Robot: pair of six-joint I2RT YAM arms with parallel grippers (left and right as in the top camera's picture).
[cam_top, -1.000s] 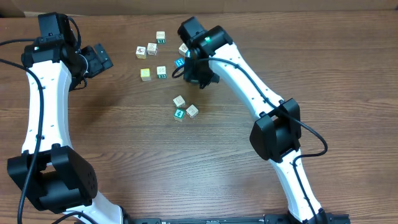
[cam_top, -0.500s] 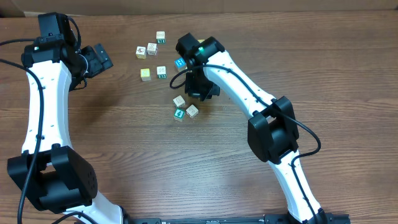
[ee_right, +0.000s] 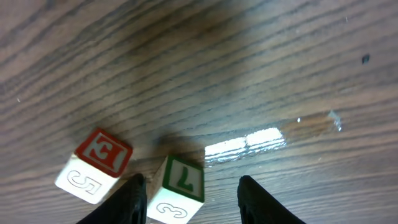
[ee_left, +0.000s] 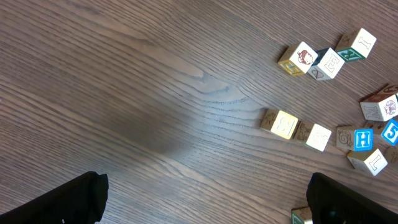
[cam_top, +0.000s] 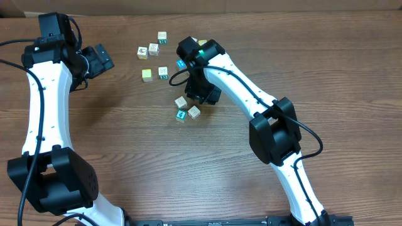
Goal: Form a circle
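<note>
1. Overhead view: the circle [cam_top: 194,112] is a small cluster, not a clear ring yet.
2. Right gripper [ee_right: 189,198] is released, jaws part open and empty beside the cluster.
3. Left gripper [ee_left: 205,196], open and empty, is well apart from it.

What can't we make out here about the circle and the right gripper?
- Overhead: the right gripper covers its own fingertips and anything beneath it, right beside the circle; ring shape unconfirmed.
- Right wrist: the bottom edge crops the green-7 cube; contact with the finger beside it is unclear.
- Overhead: cube letters are too small to read.
- Left wrist: the right edge crops a blue cube.
</note>
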